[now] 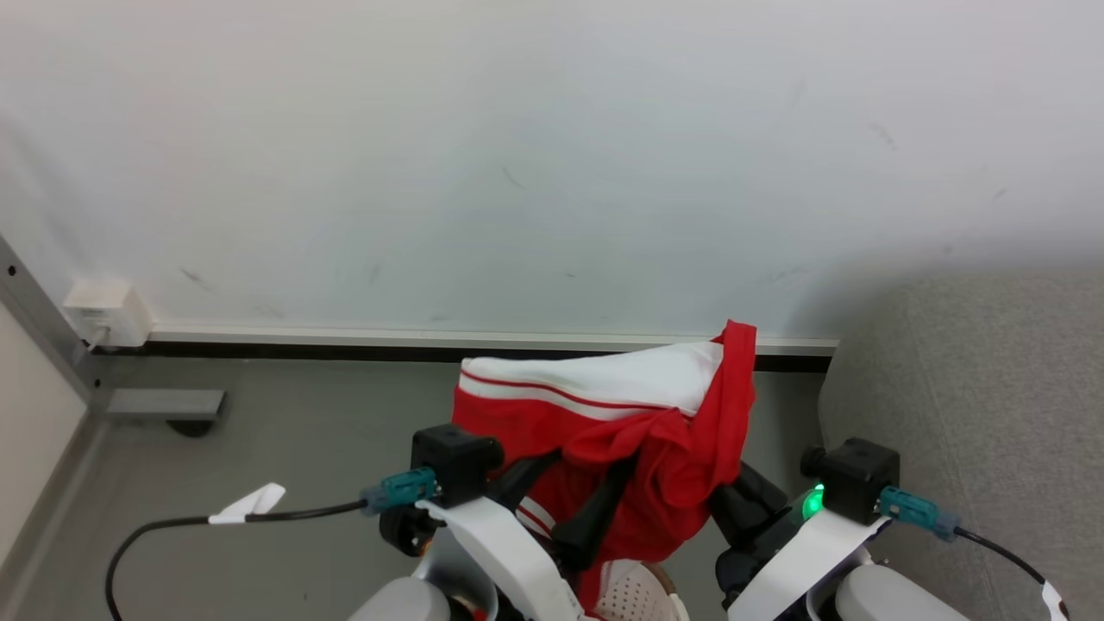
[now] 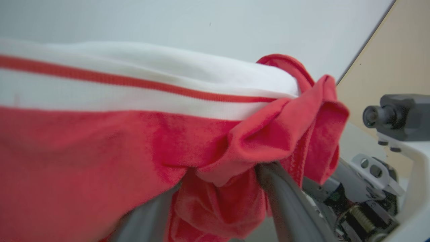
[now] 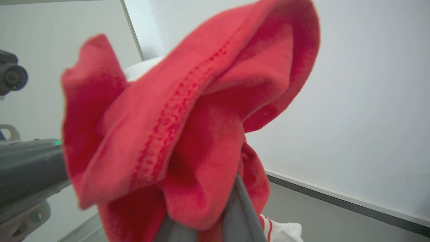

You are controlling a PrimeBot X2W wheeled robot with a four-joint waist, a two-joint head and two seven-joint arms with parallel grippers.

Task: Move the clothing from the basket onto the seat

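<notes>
wall (image 1: 552, 129): pale and plain across the whole far side, dark skirting strip at its foot.
floor (image 1: 302, 431): grey, open to the left and far of the work; black cable trailing at near left.
seat (image 1: 975, 414): grey upholstery on the right, rounded edge facing left, bare of garments as far as visible.
clothing (image 1: 604, 405): one red garment with a white striped panel, held up in the air by the right gripper (image 1: 737, 492), above the basket (image 1: 634, 595) and left of the seat.
basket: a sliver of holed cream wall, near, under the hanging fabric; white striped cloth low in the right wrist view, second piece or same one impossible to tell.
left gripper: fingers converging into a red bunch, tips buried; judged opening to let go of the clothing.
right gripper: likewise buried in a red fold; judged gripping the garment's right corner.
progress: lift-out done; carry to the right and set-down on the seat not yet done.
room: free air far and left; seat edge close on the right, height needed to clear it; hanging hem liable to catch the basket rim.
</notes>
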